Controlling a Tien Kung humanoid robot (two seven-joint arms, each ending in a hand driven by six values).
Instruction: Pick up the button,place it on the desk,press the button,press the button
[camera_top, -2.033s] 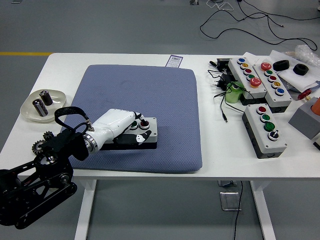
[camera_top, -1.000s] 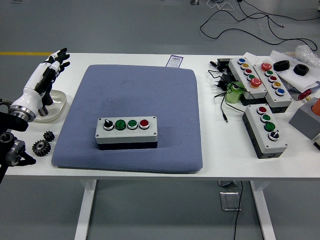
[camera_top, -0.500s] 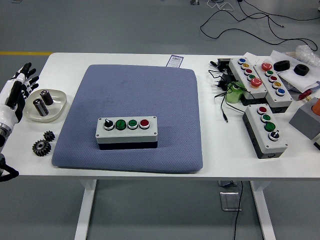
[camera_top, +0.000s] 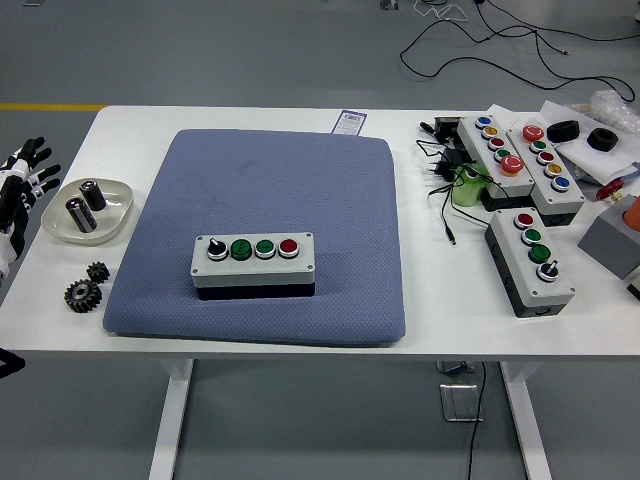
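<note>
A grey button box (camera_top: 254, 264) lies on the blue mat (camera_top: 270, 190), near the mat's front edge. Its top carries a black knob, two green buttons and a red button in a row. My left hand (camera_top: 18, 185), white with black fingers, shows only at the picture's far left edge, off the table, fingers spread and holding nothing. It is far from the box. My right hand is not in view.
A shallow dish (camera_top: 108, 215) with two batteries and two small gears (camera_top: 85, 285) sit left of the mat. At the right stand three more button boxes (camera_top: 528, 262), a green bottle (camera_top: 466, 187), black cables, black rings and a grey block.
The left hand has lifted off the button box, swung left and up, then drawn back to the picture's left edge. The box has stayed where it was.
</note>
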